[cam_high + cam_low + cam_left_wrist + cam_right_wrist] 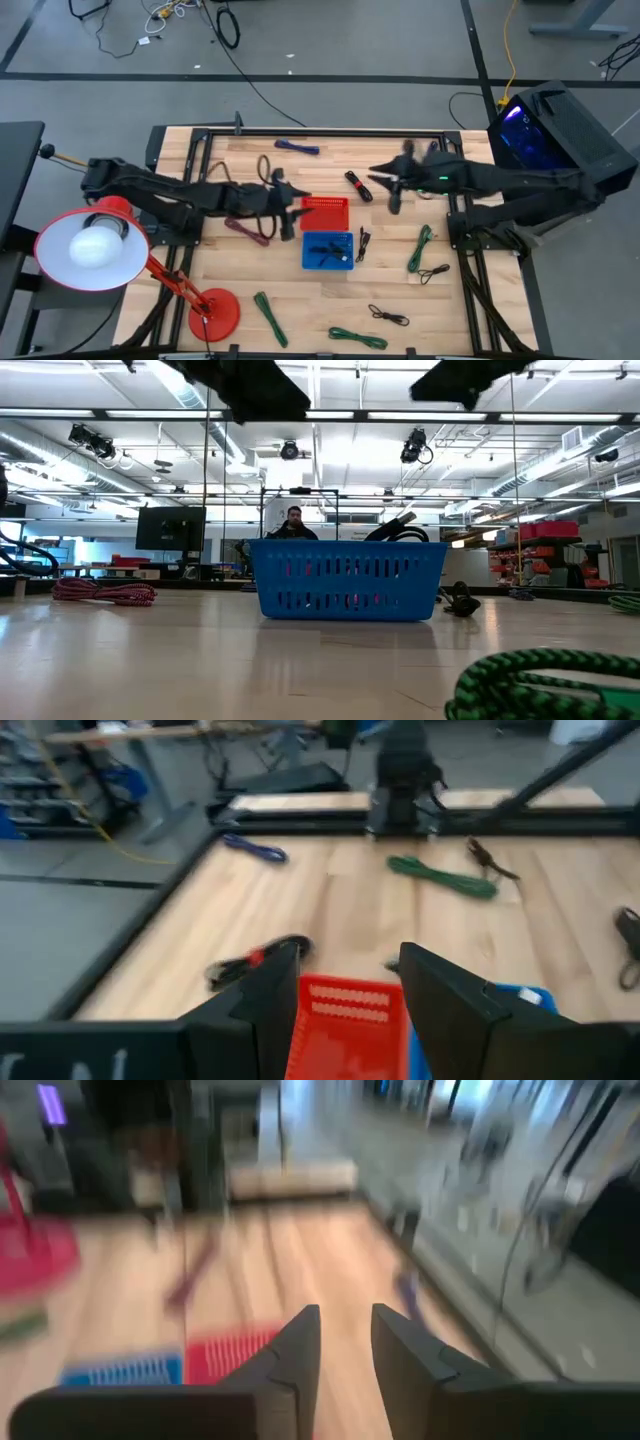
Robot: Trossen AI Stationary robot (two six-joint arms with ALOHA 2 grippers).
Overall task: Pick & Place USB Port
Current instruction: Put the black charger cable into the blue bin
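A red basket [325, 212] and a blue basket [328, 250] stand side by side at the table's middle; a black cable lies in the blue one. My left gripper [292, 210] hovers open just left of the red basket [345, 1020], with nothing between its fingers [345, 955]. My right gripper [385, 187] hangs open in the air right of and beyond the baskets, also holding nothing [345, 1315]. A black and red cable [357, 186] lies on the wood below it. Which of the cables bears the USB port, I cannot tell.
Loose cables are scattered about: a blue one [298, 147] at the far edge, a maroon one [250, 230] under the left arm, green ones [420, 248] [268, 315] [358, 338], and black ones [388, 316]. A red desk lamp [95, 245] stands at the near left corner.
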